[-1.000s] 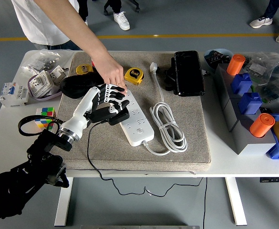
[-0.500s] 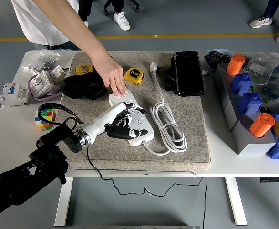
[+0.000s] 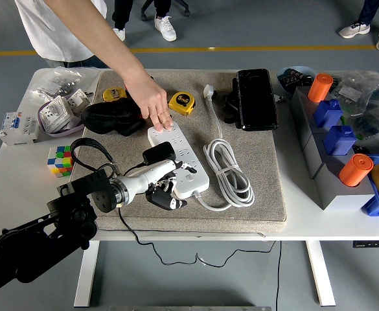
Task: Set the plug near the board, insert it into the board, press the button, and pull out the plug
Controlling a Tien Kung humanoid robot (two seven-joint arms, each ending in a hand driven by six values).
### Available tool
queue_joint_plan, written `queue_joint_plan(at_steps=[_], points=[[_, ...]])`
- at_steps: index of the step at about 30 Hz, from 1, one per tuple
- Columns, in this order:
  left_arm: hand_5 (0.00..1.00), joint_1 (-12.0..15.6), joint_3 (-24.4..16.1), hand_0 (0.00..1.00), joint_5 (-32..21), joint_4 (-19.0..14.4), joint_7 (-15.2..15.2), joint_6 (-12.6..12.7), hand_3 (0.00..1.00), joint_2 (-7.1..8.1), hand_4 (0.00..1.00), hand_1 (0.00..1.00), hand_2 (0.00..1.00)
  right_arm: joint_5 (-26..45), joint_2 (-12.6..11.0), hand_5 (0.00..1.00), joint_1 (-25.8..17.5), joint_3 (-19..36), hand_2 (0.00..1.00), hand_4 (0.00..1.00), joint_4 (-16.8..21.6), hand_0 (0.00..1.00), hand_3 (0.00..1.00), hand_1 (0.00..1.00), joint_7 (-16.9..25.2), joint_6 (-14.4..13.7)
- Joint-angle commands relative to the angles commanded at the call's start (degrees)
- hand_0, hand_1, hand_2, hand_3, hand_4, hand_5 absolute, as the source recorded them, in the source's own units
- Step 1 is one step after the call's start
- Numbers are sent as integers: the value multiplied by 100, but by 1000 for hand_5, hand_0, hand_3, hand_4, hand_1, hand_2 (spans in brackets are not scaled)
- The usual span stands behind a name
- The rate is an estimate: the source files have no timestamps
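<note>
The plug [image 3: 155, 154], a black block, sits on the upper face of the white power strip [image 3: 178, 162], seated at the strip's 9 o'clock side near mid-length. Its thin black cable [image 3: 126, 223] runs toward 7 o'clock across the mat and drops over the near desk edge. The power strip lies diagonally on the grey mat [image 3: 267, 175], one end toward 11 o'clock and the other toward 5 o'clock. Its own white cord [image 3: 228, 170] lies coiled just beside it at 3 o'clock, and the cord's white plug [image 3: 208, 91] rests at 12 o'clock of the coil.

The robot's left hand [image 3: 165, 188] lies at the strip's 7 o'clock edge, just below the plug. Its fingers are curled loosely with the tips pointing toward 3 o'clock; they close on nothing visible. The black arm [image 3: 40, 236] enters from the lower left corner.

A person's hand [image 3: 151, 100] reaches in from 11 o'clock; its fingertips press down on the far end of the strip.

At 10 o'clock of the strip lies a black pouch [image 3: 111, 118]. A yellow tape measure [image 3: 181, 102] lies at 12 o'clock, touching nothing. A black case [image 3: 255, 98] lies at 1 o'clock on the mat. A colour cube [image 3: 59, 159] stands on the white desk [image 3: 14, 175] at 9 o'clock, off the mat. Grey and blue bins with orange cylinders [image 3: 356, 170] occupy the 3 o'clock side.
</note>
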Motion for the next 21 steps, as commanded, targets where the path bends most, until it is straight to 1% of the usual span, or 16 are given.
queue_joint_plan(at_steps=[14,21], points=[[2,-123,179,54,61,221,130,-48,847,-65,793,83,148,-9,-2,499,5,1,598,774,17,594,499,645,11,-9],[2,-192,231,54,89,312,264,-107,847,-92,791,83,148,-7,-1,497,11,6,598,775,19,594,499,645,13,-9]])
